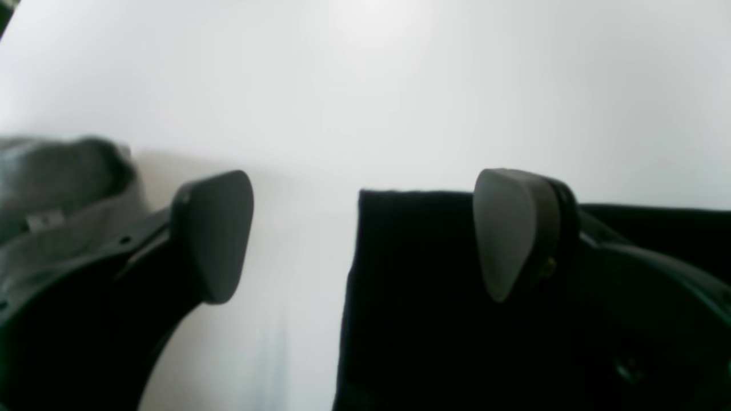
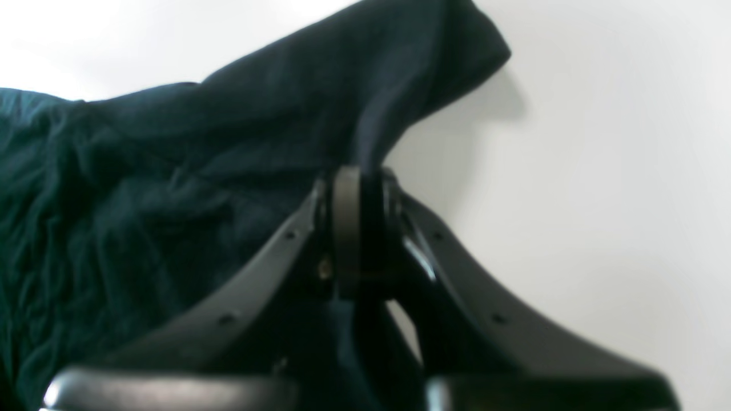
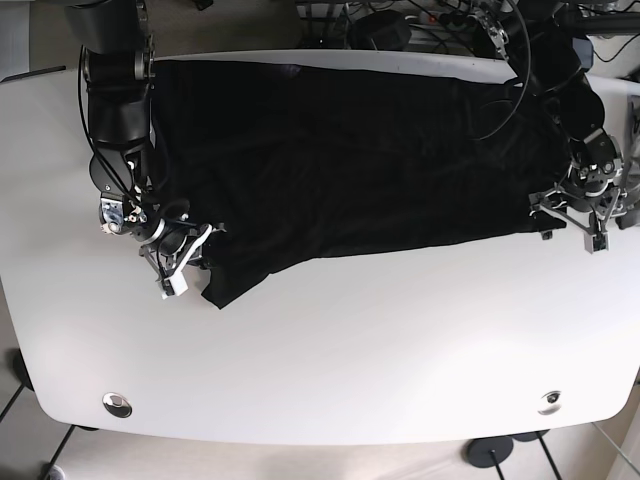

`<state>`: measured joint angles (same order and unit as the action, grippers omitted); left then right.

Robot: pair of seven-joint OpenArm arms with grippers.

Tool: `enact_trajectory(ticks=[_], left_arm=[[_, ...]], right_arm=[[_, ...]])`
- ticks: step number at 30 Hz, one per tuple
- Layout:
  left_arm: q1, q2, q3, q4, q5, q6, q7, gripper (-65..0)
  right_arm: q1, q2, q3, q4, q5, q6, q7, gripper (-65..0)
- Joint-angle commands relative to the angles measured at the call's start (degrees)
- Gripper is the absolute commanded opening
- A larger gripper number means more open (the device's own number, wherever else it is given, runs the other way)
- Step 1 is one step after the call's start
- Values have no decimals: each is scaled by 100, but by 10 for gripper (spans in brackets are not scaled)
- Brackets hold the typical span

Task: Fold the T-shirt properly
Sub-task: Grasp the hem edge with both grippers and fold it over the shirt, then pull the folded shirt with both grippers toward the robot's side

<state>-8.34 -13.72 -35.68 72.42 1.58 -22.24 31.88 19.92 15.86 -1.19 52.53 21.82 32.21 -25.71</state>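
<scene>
T-shirt (image 3: 350, 160) spread on table (image 3: 330, 360); right hand (image 2: 360, 228) pinching hem, left hand (image 1: 365, 234) wide, seemingly empty.

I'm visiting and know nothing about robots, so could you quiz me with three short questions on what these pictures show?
1. True or false: the right gripper is shut on the T-shirt.
2. The left gripper is: A) open, holding nothing; B) clamped on cloth; C) out of view.
3. Fill in: the T-shirt lies spread on the white ____.

Key
1. True: its fingers pinch a raised fold of dark cloth.
2. A: its fingers stand wide apart above the shirt's edge.
3. table.
</scene>
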Motion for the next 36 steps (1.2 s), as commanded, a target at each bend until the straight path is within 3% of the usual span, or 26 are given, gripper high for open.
enact_trajectory(ticks=[1,3,5,10,11,12,16,21,30,32,36], left_arm=[[-199,-171,-14,-179,-66,-365,-150,-83],[-190,-206,3,-310,-75,-682,-150,-85],[-182,-189,3,-310,-49,-849,-150,-135],[-190,-189,-93,-495,-57,-866,-150,-564],[-190,-189,-67,-495,-66,-875,-150,-632],[-182,-189,-67,-495,-75,-884,-150,-650],[-120,-163,-120,-47,-93,-1253,-168,-650],[258,242,-225,1166,-93,-1776,-186,-650],[416,514,-489,1861,-101,-1776,-177,-650],[399,506,-612,1887,-295,-1776,-177,-650],[399,470,-762,1835,-1235,-1776,-186,-650]], right_arm=[[131,63,27,61,20,28,-9,-633],[131,63,27,61,29,28,-9,-633],[131,63,27,79,29,28,-9,-633],[122,63,36,87,29,28,0,-633],[122,63,36,87,29,28,0,-634],[122,63,36,87,37,28,0,-634],[-19,107,53,439,81,28,0,-636],[-388,80,677,1529,29,28,-457,-636],[-994,80,1310,3314,29,28,-1213,-636],[-1126,80,1477,3727,37,28,-1442,-636],[-1302,89,1636,4123,37,37,-1565,-636]])
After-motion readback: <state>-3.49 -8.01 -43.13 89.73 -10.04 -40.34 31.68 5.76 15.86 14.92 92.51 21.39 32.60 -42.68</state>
